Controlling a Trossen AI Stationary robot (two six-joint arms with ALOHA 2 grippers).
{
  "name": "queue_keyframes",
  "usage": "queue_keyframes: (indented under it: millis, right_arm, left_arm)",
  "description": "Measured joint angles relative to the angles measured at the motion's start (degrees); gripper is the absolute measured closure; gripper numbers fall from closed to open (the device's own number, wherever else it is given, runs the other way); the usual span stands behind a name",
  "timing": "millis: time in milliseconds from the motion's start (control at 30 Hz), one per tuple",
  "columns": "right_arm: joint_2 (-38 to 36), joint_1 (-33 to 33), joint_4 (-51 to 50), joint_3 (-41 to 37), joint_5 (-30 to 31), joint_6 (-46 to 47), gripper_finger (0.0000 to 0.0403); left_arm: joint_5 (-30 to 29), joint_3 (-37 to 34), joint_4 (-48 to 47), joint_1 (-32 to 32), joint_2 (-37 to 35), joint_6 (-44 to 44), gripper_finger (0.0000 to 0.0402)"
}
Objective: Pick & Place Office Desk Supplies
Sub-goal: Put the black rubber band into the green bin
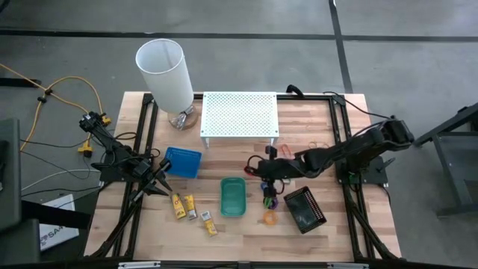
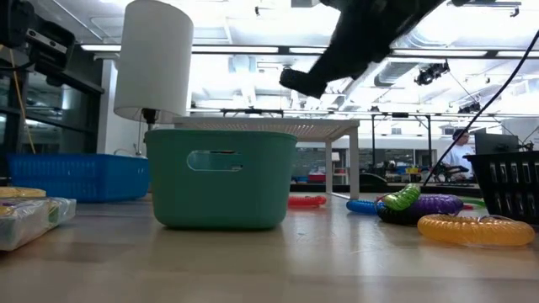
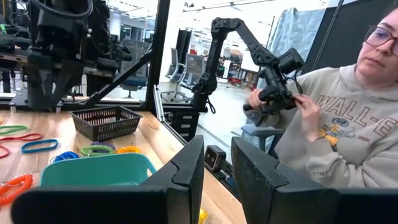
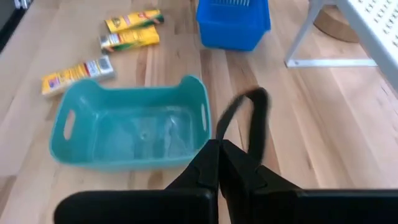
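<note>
A thin dark band [image 4: 252, 118] is pinched in the clenched right gripper [image 4: 219, 149], just beside the green plastic tray [image 4: 130, 134]. It should be carried over the tray and dropped in. The left gripper [image 3: 214, 171], slightly open, is kept far from the tray.

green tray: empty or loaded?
Empty. The right wrist view shows the green tray with a bare floor; the coloured rings lie outside it.

Two dark, matte, jointed arms on black frame rails; tapered black fingers [image 3: 186, 180] on the left gripper [image 3: 217, 177]; yellow cable (black connector) trailing left.
</note>
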Motion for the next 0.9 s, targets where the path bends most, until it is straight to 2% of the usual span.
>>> queue_keyframes:
  millis: [233, 367, 667, 900]
  right_arm:
    - [5.1, 0.29, 9.62, 0.11, -1.44, -0.24, 0.04]
    - [8.37, 1.11, 10.07, 3.56, -2.73, -1.74, 0.04]
    - [15.74, 3.11, 2.26, 15.32, -2.94, -6.47, 0.04]
    - [21.39, 3.08, -1.46, 20.08, -3.11, -7.03, 0.04]
  left_arm:
    - [0.0, 0.0, -0.01, -0.01, 0.0, 0.0, 0.0323]
    - [0.0, 0.0, 0.0, -0.01, 0.01, 0.0, 0.0323]
    - [0.0, 0.0, 0.0, 0.01, 0.0, 0.0, 0.0323]
    - [0.0, 0.0, 0.0, 0.01, 0.0, 0.0, 0.0323]
